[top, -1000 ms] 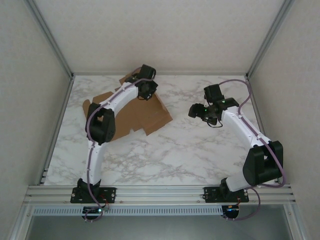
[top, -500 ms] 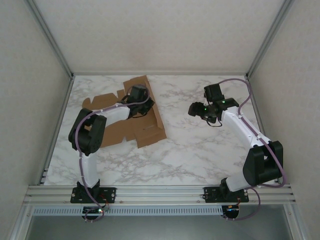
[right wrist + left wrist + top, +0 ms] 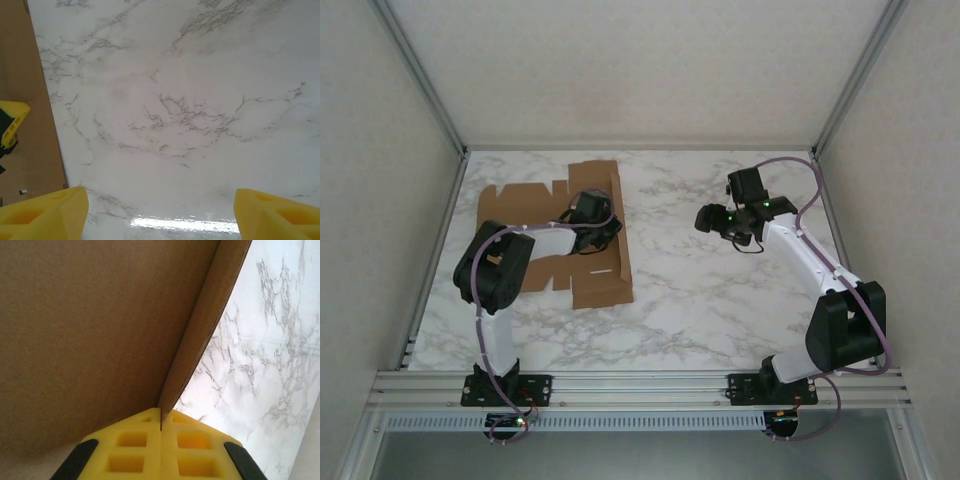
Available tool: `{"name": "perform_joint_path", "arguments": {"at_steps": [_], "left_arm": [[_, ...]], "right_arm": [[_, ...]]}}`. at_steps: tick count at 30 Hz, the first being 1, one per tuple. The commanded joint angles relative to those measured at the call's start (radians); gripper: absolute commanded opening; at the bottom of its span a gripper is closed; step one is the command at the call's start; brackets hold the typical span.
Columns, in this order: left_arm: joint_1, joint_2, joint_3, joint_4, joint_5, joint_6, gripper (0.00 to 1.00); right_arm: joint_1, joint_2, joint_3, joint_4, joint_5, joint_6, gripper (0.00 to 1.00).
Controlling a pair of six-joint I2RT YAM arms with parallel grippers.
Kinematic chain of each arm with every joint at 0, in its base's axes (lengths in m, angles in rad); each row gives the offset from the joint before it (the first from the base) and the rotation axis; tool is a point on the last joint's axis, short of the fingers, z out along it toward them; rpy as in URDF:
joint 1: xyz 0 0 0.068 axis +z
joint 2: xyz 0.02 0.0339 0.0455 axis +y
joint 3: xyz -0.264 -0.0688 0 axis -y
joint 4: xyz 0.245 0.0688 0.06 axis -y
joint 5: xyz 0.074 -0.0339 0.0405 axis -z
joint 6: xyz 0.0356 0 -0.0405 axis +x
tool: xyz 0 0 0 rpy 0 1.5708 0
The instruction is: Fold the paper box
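Honestly, that thin pinch looks risky. The left gripper [image 3: 161, 420] is clamped tight on just one edge of the paper box [image 3: 603, 285], so the sheet could slip out or crease wrong if it's dragged (it's spread over the left half of the table [image 3: 710, 300]). The right gripper [image 3: 160, 212] hangs wide apart over bare marble, holding nothing.

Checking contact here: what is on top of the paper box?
The left arm reaches over the paper box, and the left gripper is shut on its cardboard edge. The arm covers the sheet's middle, so creases there cannot be seen.
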Motion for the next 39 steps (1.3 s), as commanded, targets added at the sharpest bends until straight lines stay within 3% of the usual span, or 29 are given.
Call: {"name": "perform_joint_path", "arguments": {"at_steps": [1, 7, 14, 21, 26, 31, 36, 39], "left_arm": [[0.006, -0.011, -0.017, -0.079, 0.008, -0.009, 0.00], [-0.046, -0.080, 0.143, -0.145, 0.038, 0.003, 0.00], [-0.124, -0.156, 0.230, -0.098, 0.081, -0.106, 0.00], [-0.184, -0.165, 0.268, 0.035, 0.175, -0.155, 0.00], [-0.170, -0.203, 0.204, 0.020, 0.144, -0.082, 0.00], [-0.125, -0.188, 0.064, 0.181, 0.312, -0.072, 0.00], [-0.128, -0.199, 0.044, 0.229, 0.331, -0.054, 0.00], [-0.124, -0.197, 0.063, 0.219, 0.328, -0.047, 0.00]], "right_arm": [[0.006, -0.019, -0.006, 0.007, 0.000, -0.012, 0.77], [0.005, -0.066, 0.022, -0.047, 0.081, 0.011, 0.74], [-0.012, -0.104, 0.084, -0.136, 0.245, -0.003, 0.76], [-0.046, -0.122, 0.170, -0.161, 0.228, -0.018, 0.76], [-0.057, -0.109, 0.194, -0.145, 0.137, -0.019, 0.75], [-0.057, -0.095, 0.176, -0.110, 0.048, -0.015, 0.75], [-0.057, -0.110, 0.084, -0.009, -0.092, 0.014, 0.75], [-0.055, -0.140, -0.006, 0.080, -0.196, 0.035, 0.69]]}}
